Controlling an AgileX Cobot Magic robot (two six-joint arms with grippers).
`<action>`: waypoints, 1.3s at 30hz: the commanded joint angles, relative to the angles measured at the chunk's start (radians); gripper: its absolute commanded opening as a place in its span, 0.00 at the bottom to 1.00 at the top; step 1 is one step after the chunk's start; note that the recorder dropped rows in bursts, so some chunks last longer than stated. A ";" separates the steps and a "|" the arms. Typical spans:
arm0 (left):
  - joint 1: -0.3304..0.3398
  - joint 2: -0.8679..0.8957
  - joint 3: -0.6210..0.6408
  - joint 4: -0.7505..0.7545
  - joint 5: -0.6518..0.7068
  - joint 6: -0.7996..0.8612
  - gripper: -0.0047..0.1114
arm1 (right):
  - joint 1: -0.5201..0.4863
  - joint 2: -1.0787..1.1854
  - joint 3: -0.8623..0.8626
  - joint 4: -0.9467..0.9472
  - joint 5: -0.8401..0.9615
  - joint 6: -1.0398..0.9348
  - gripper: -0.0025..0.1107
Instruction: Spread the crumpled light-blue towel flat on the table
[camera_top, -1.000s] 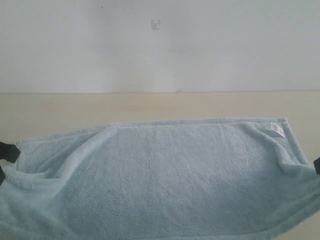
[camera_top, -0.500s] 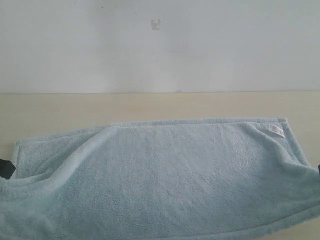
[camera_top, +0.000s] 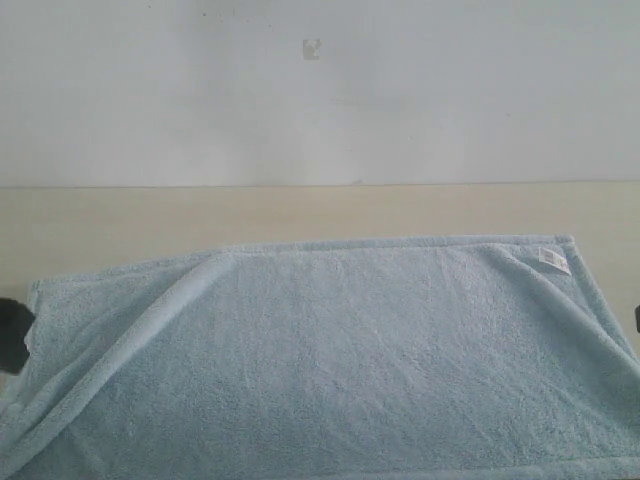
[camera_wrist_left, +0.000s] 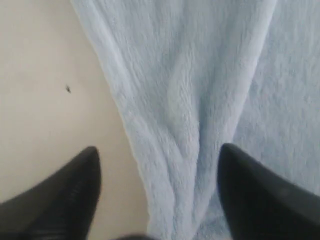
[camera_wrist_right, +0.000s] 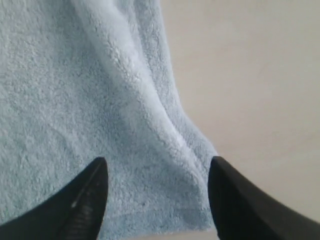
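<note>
The light-blue towel (camera_top: 340, 350) lies spread across the beige table (camera_top: 300, 212), with a small white tag (camera_top: 552, 259) near its far right corner. Its left edge still has a long fold (camera_wrist_left: 185, 125), and a ridge runs along the right edge (camera_wrist_right: 150, 110). My left gripper (camera_wrist_left: 157, 160) stands open with its black fingers (camera_wrist_left: 75, 200) wide apart over the towel's left edge, holding nothing. At the towel's right corner my right gripper (camera_wrist_right: 156, 167) is open too, the cloth lying loose between its fingers (camera_wrist_right: 240, 200). In the exterior view only a dark bit of the left gripper (camera_top: 12, 335) shows.
A white-grey wall (camera_top: 320, 90) stands behind the table's far edge. Bare table shows beyond the towel at the back, to the left (camera_wrist_left: 45, 90) and to the right (camera_wrist_right: 250, 75).
Both grippers have opened and let go of the towel's side edges. The towel has dropped and now lies flatter on the table, its raised sides settled.
</note>
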 joint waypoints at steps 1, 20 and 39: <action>0.002 -0.052 -0.060 0.040 -0.125 -0.019 0.26 | 0.000 -0.005 -0.031 0.041 -0.111 0.020 0.51; 0.014 0.448 -0.448 -0.041 -0.074 0.067 0.07 | 0.000 0.519 -0.535 0.552 0.091 -0.545 0.03; 0.118 0.564 -0.460 -0.247 -0.224 0.236 0.07 | 0.000 0.703 -0.545 0.554 -0.180 -0.650 0.03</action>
